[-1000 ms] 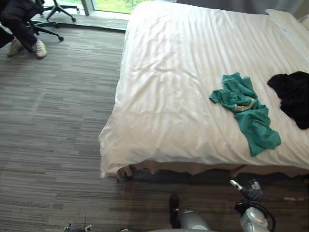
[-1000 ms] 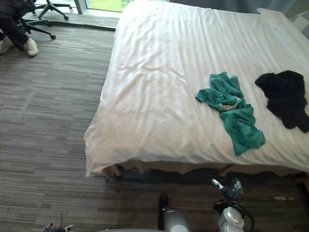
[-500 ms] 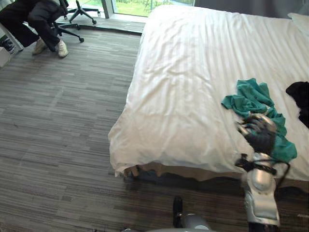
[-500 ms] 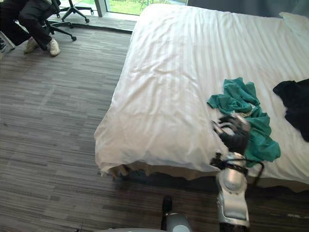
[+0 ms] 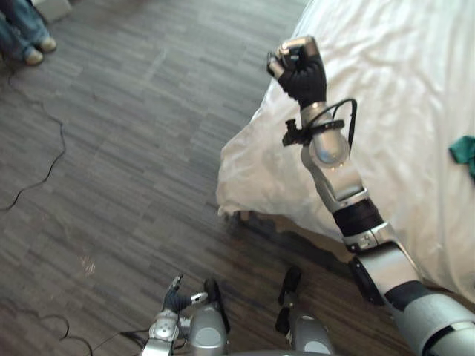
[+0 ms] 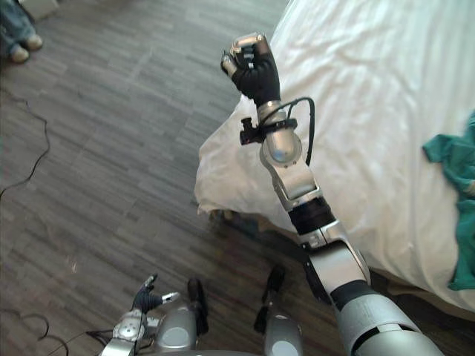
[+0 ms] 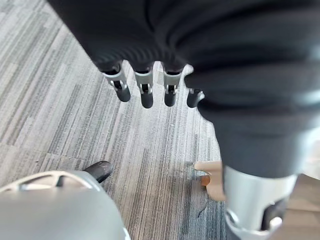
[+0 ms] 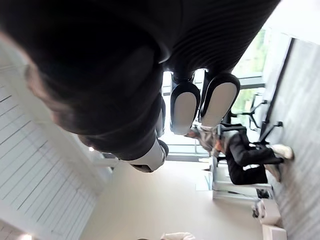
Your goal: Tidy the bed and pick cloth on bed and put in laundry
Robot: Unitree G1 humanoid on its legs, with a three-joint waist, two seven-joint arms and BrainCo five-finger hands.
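Over the corner of the bed (image 5: 393, 104), the right hand (image 5: 299, 71) is raised, fingers curled into an empty fist. Down near the floor (image 5: 133, 148), the left hand (image 5: 177, 300) hangs with fingers (image 7: 146, 94) straight (nothing in them). The green cloth (image 6: 454, 159) lies on the bed, well apart from both.

Right arm: yours is held high and extended, right hand (image 5: 297, 68) curled into an empty fist.
Left arm: your left hand (image 5: 177, 300) hangs low, fingers relaxed.
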